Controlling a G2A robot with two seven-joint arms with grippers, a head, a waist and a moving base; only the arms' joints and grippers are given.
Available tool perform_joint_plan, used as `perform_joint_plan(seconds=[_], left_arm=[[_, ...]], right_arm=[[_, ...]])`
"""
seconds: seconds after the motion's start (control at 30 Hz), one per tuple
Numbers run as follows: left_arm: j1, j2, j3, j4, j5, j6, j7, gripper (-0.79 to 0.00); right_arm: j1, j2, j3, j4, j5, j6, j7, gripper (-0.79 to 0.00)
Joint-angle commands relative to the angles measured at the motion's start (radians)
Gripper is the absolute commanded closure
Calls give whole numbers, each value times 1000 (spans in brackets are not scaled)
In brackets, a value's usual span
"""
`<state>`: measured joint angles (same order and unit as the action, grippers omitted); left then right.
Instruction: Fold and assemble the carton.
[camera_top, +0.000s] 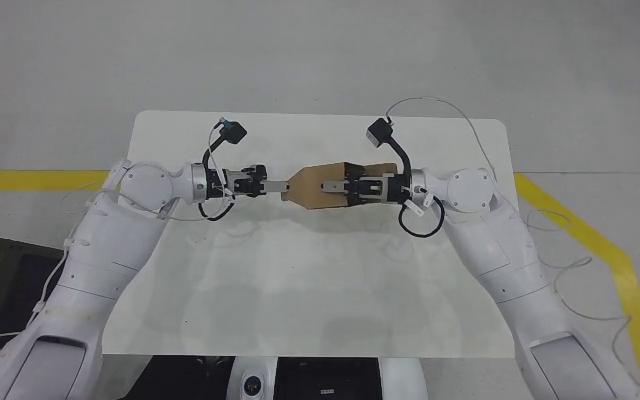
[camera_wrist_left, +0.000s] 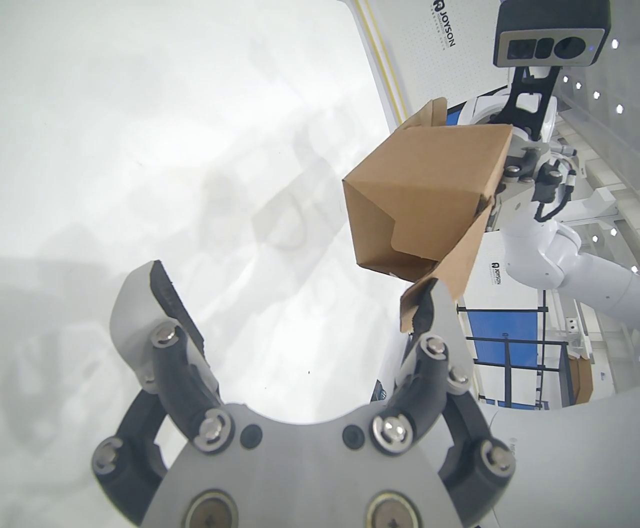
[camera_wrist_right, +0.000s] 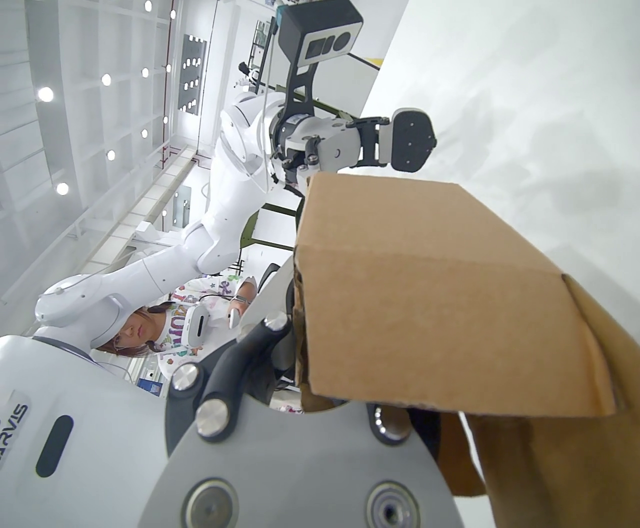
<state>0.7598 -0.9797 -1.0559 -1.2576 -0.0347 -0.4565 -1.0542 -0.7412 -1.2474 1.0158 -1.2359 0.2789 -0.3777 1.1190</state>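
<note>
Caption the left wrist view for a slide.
Open left gripper at a loose flap of the brown carton, which the right gripper holds above the white table.

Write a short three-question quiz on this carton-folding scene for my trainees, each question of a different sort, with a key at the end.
1. True or false: The left gripper is shut on the carton.
2. Multiple choice: What holds the carton up? A) the right gripper; B) a person's hand; C) a bench clamp.
3. Fill in the blank: The carton is ____ in colour.

Key: 1 false (the left gripper is open); 2 A; 3 brown.
</note>
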Motion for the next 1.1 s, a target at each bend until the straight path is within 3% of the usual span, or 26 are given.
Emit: perform_joint_plan(seconds=[0.0, 1.07], left_arm=[[0, -1, 1, 2, -9, -5, -2, -785], [15, -15, 25, 2, -167, -104, -26, -785]], right_arm=[[2, -1, -4, -3, 6, -1, 3, 0], [42, -46, -83, 78, 256, -98, 78, 0]])
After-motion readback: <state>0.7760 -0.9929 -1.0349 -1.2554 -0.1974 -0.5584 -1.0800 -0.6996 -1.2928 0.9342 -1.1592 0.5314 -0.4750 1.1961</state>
